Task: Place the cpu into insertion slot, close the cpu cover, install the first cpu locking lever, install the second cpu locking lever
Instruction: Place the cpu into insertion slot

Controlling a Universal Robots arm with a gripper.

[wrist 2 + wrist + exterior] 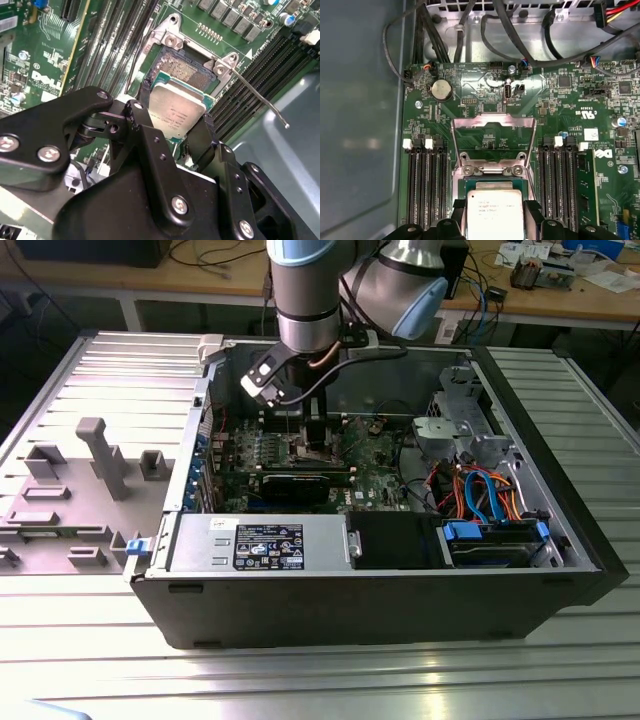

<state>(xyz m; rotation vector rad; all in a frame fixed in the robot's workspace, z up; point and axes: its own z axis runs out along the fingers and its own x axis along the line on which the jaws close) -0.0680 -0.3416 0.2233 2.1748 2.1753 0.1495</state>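
Jaws clamped on flat square silver-grey cpu (pixel 177 112), held just over silver-rimmed square insertion slot (pixel 176 67). Thin silver-frame cpu cover (pixel 492 118) stands open. Step one, placement: needs edges squared, level lowering.

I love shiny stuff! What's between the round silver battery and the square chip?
In the first wrist view, the cpu cover, flipped open, lies between the battery and the cpu in the tool.

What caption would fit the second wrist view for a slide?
Gripper holds the cpu over the open insertion slot, one locking lever standing free.
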